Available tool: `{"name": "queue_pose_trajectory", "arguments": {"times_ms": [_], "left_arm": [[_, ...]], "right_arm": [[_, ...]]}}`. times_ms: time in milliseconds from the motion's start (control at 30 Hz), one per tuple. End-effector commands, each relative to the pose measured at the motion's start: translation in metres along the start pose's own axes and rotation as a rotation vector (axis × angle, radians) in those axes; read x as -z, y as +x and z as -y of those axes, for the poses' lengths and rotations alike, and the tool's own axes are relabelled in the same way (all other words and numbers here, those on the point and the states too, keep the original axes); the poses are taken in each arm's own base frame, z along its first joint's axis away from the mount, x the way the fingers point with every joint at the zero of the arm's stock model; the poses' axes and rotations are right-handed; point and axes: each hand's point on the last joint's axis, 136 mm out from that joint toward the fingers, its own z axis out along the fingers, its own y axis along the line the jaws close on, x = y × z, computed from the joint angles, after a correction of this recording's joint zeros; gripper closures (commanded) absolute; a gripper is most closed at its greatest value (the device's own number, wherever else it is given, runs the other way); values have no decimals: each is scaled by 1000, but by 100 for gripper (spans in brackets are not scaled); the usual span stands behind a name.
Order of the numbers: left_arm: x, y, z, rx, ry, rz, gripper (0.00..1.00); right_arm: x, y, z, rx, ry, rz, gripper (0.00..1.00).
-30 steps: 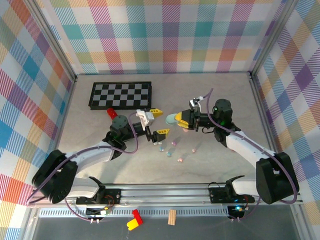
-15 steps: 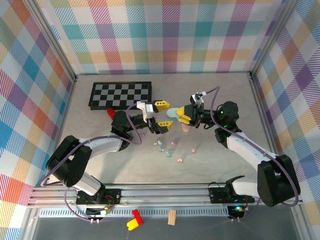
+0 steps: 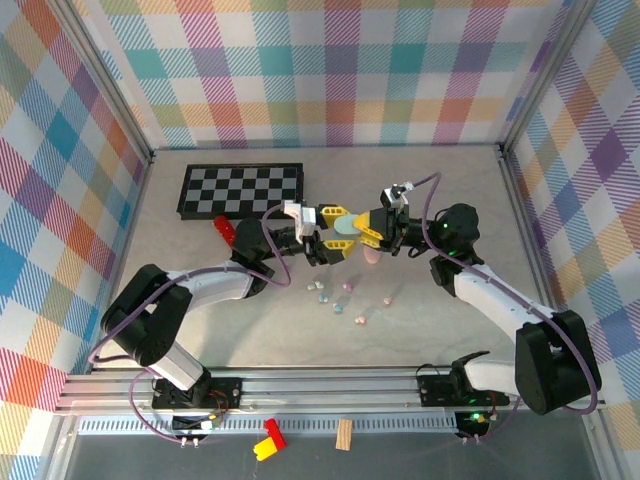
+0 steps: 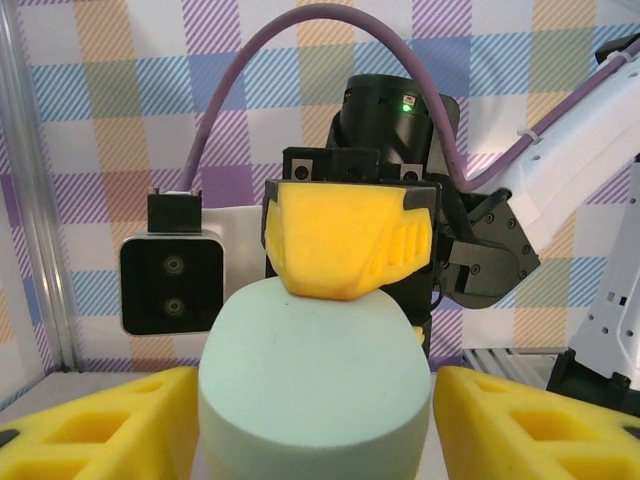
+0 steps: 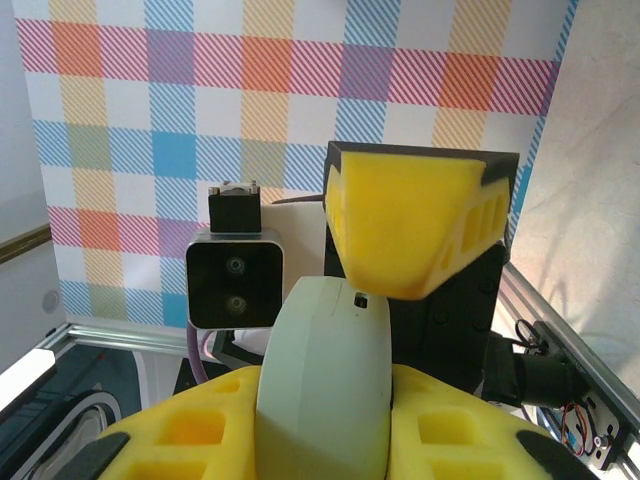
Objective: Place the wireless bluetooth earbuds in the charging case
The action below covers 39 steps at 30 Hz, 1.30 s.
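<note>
Right gripper (image 3: pixel 369 231) clamps the mint case (image 3: pixel 346 225); left gripper (image 3: pixel 337 232) straddles it from nine o'clock, grip uncertain. Close squarely on its sides, avoiding twist.

A black-and-white chessboard (image 3: pixel 241 189) lies flat at the far left of the pale table (image 3: pixel 300 335). A small red block (image 3: pixel 224 229) sits just beside the board's near edge. Plaid walls (image 3: pixel 330 70) enclose the table. Beyond the metal rail (image 3: pixel 330 378) at the near edge lie a yellow-and-red piece (image 3: pixel 267 438) and a wooden block (image 3: pixel 344 434), apart from each other.
</note>
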Motion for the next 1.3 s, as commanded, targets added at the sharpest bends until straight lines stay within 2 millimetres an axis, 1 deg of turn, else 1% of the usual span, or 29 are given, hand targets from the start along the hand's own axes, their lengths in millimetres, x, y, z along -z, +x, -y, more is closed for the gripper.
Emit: {"name": "queue_pose_trajectory", "arguments": {"times_ms": [0,67,100,167,300,433,467,500,567,600,667,733,767,800,833,867,933,1033,1133,1200,1267], "left_arm": [[-7,-16,7,-53,51,47,43],[-8,-16,8,-53,55,48,46],[-8,-16,7,-52,55,48,50],[-9,-16,8,-49,63,47,53],[-9,-15,9,-49,67,44,55],[-9,-15,9,-47,69,44,65],[-9,-14,10,-47,70,43,67],[-8,-15,10,-51,70,43,69],[-7,-14,10,-55,64,41,75],[-6,-13,9,-55,58,41,77],[-5,-11,9,-51,54,36,78],[-4,-7,9,-43,48,30,77],[-3,-6,8,-41,45,27,77],[-2,-4,8,-35,43,23,77],[-1,-3,8,-28,41,19,77],[0,-1,8,-20,41,16,77],[4,2,8,2,44,5,77],[11,7,11,30,45,-11,76],[18,16,9,89,26,-40,76],[22,21,11,109,27,-57,76],[25,23,14,121,32,-66,76]], "right_arm": [[0,0,-26,77,-44,5,95],[0,1,-26,75,-43,4,96],[1,1,-26,75,-43,5,96],[0,0,-24,73,-42,6,96],[0,-1,-23,65,-42,7,96],[0,-1,-21,60,-37,8,96],[0,-2,-20,58,-34,11,95],[0,-1,-21,63,-33,11,91],[1,-2,-19,60,-25,18,83],[1,-3,-18,59,-22,24,78],[1,-3,-17,63,-14,32,65],[4,-5,-13,65,14,49,44],[6,-6,-11,77,36,58,37],[10,-8,-8,94,68,75,31],[14,-10,-1,93,123,96,26],[18,-11,3,103,172,115,24],[29,-11,11,182,316,154,21],[42,-6,8,395,489,138,16],[49,0,3,606,608,47,15],[53,0,6,716,712,-18,15],[52,2,10,838,795,-86,14]]}}
